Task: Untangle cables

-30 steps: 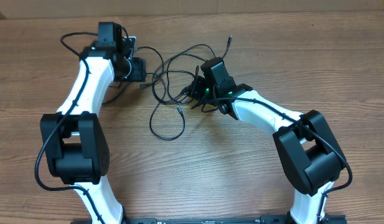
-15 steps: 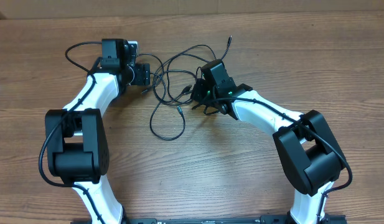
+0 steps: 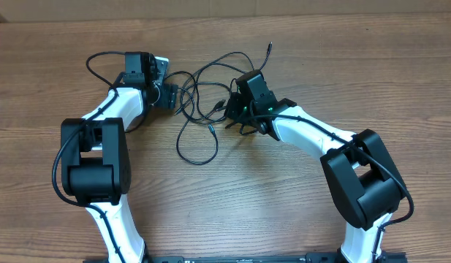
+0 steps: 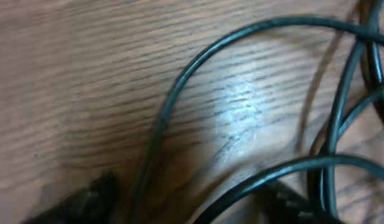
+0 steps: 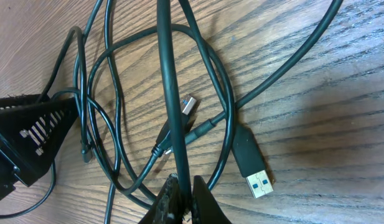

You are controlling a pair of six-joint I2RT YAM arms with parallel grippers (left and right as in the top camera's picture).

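Right arm bent, tool seemingly pinching cables

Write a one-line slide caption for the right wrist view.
Shut jaws pinch a thin black cable above tangled black loops and a blue-tipped USB plug.

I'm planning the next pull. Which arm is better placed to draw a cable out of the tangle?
Right: the right gripper is shut on a cable crossing the loops, so it probably only needs to pull away. The left gripper is open, low over the table, holding nothing.

Left claw open and low, right claw pinching a cable
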